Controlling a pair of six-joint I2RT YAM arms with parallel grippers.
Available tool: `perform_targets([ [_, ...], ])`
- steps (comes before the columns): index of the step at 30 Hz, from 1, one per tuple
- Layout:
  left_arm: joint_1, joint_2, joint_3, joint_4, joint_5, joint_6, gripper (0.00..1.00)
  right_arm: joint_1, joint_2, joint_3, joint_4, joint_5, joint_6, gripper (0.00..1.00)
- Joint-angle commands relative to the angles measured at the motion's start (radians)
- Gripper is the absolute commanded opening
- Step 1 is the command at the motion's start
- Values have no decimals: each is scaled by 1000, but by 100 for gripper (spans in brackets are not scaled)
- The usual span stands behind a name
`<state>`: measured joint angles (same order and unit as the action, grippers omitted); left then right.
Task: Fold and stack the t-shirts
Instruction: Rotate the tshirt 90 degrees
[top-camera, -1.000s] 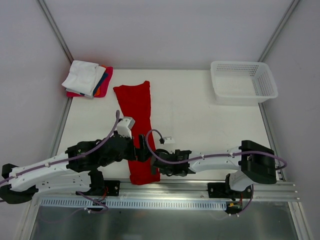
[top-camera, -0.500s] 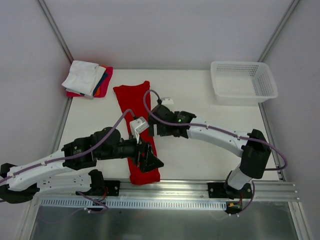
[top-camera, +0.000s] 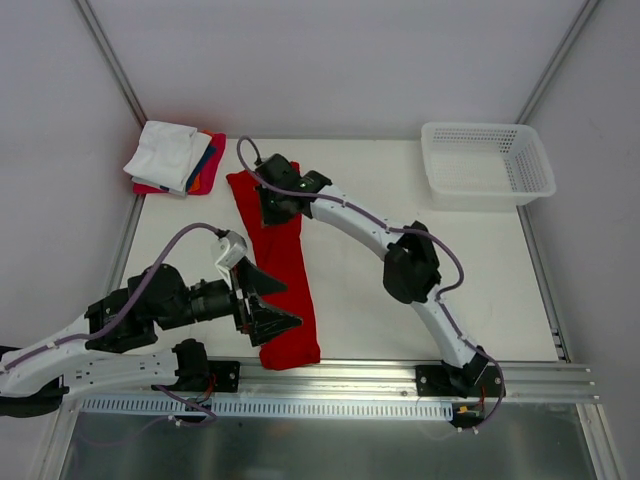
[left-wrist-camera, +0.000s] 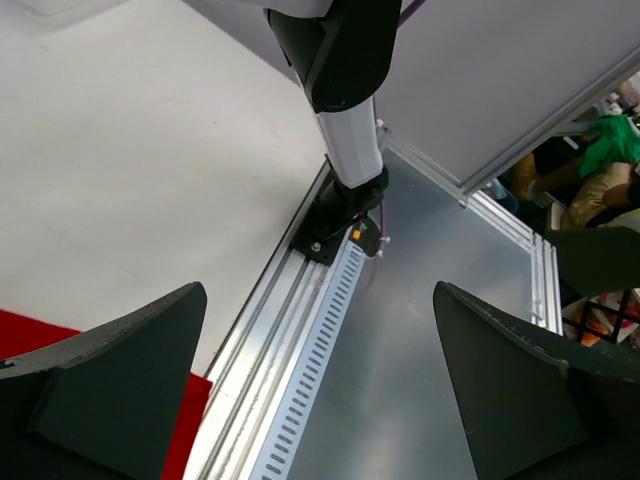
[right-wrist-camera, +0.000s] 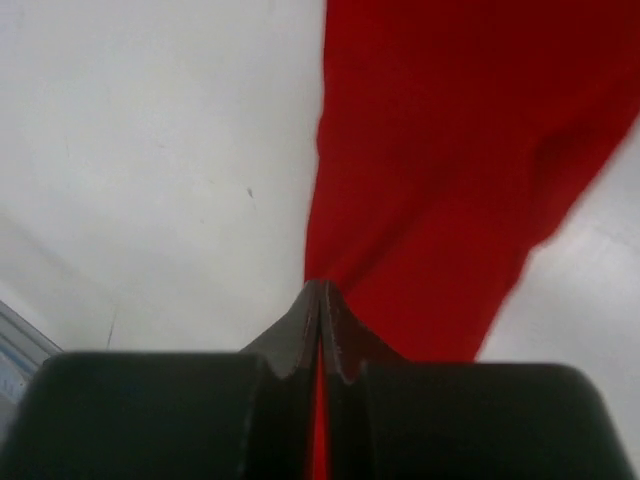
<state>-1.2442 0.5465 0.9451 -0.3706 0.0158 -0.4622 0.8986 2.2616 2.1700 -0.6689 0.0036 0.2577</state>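
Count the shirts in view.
5: red shirt spread out mid-table, left of centre; white, blue, orange and pink-red folded in the far-left corner pile. More may be hidden inside it.

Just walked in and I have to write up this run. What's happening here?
The robot is folding a red t-shirt, laid out as a long strip. The right tool is shut above the shirt's far half. The left tool hangs wide open over the near end, holding nothing. A stack of folded shirts sits at the far left corner; a white basket at the far right.
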Motion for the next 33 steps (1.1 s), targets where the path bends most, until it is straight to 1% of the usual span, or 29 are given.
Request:
perform_targets([
  [1, -4, 6, -43, 19, -62, 8, 99, -4, 130, 166, 1, -158, -34, 1],
  [3, -4, 1, -72, 21, -57, -15, 99, -16, 193, 194, 55, -220, -9, 1],
  [4, -4, 1, -94, 22, -60, -23, 99, -29, 206, 188, 136, -253, 1, 0],
  [5, -4, -3, -104, 21, -62, -42, 99, -35, 231, 176, 173, -301, 14, 1],
  [10, -3, -34, -179, 50, -39, -84, 99, -87, 308, 186, 343, -381, 81, 0],
  [13, -4, -59, -215, 68, -27, -101, 99, -113, 351, 200, 399, -396, 97, 1],
  [17, -4, -92, -246, 73, -24, -119, 99, -148, 386, 214, 426, -393, 95, 1],
  [21, -4, -103, -262, 76, -19, -130, 99, -188, 383, 189, 431, -390, 78, 1],
  [30, -4, -115, -282, 76, 4, -145, 99, -253, 300, 30, 456, -379, 46, 0],
  [33, -3, -115, -276, 78, 9, -138, 99, -251, 279, -24, 459, -366, 51, 1],
])
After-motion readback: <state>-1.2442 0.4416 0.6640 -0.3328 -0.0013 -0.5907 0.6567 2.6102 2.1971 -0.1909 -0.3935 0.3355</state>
